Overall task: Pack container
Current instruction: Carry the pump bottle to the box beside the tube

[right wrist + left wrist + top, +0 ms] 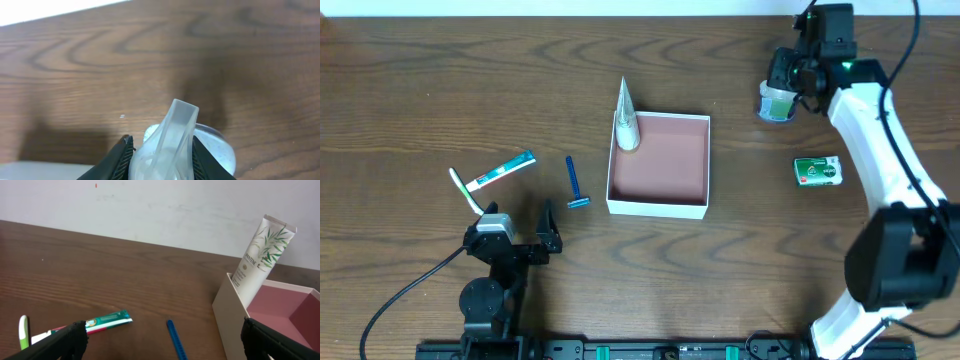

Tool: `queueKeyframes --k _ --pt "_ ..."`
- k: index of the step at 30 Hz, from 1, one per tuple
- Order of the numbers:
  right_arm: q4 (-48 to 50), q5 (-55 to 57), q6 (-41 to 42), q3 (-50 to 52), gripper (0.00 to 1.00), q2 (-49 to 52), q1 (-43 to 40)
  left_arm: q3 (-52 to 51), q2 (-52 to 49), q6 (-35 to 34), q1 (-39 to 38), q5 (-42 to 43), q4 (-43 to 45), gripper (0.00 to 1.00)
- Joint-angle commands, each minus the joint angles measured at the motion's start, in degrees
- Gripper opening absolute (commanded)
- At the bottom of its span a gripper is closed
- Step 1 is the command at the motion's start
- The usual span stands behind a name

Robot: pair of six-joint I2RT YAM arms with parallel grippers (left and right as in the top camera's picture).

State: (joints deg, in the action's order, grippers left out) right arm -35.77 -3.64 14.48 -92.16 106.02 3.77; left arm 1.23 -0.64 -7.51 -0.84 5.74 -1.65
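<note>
Grip looks made: right claw (161, 156) clamped on translucent plastic bottle (777, 103), lifted or not unclear. Step: pickup, then carry. Square white cardboard container w/ reddish-brown inside (658, 207) sits well off to claw's left, white leaf-print tube (625, 120) leaning in it on side away from claw. Next, prob.: lift clear, swing over container, release in free space. Idle left claw (515, 243): jaws wide apart.

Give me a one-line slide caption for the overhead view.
Right gripper grips a plastic bottle away from the white box, where one white tube leans in a corner.
</note>
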Motion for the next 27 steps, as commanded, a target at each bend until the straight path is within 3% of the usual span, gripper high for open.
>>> queueKeyframes --k 1,11,27 --pt "-0.09 -4.02 -2.97 -0.9 0.22 -7.56 0.35 -1.01 0.04 0.11 0.28 0.68 -1.95 0.98" --pt "-2.97 -11.21 -1.14 -0.87 0.24 -14.86 6.08 -1.01 0.04 0.11 0.28 0.68 -1.95 0.98" --pt "-3.52 -13.05 6.32 -0.87 0.24 -15.23 15.96 -1.01 0.04 0.11 0.28 0.68 -1.95 0.98"
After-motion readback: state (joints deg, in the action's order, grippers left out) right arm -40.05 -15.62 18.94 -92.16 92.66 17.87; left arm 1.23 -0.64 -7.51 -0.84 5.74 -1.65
